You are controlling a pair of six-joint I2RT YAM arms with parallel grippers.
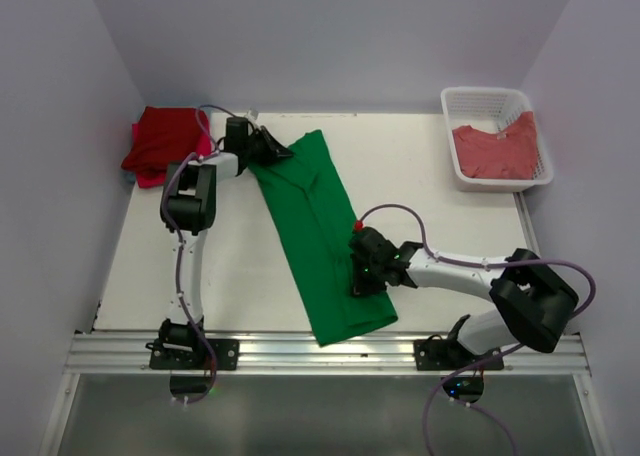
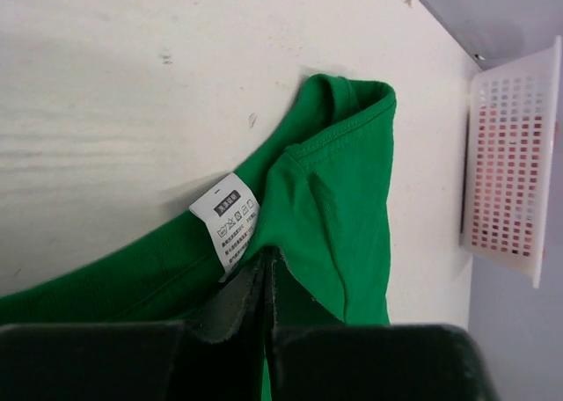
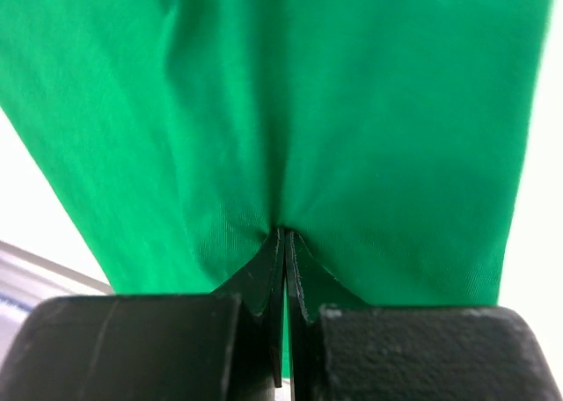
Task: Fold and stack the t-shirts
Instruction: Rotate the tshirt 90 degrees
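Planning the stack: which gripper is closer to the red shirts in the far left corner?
Left. The left gripper holds the green t-shirt just right of the red shirts; the right gripper holds its near end, farther off.

The green t-shirt (image 1: 318,226) is soft, matt cloth; its care label (image 2: 230,222) is smooth and white. The bench (image 1: 430,201) is matt white, lightly scuffed. At two o'clock the basket (image 1: 483,92) is white plastic lattice. The left claw (image 2: 267,258) and right claw (image 3: 283,236) look matt black.
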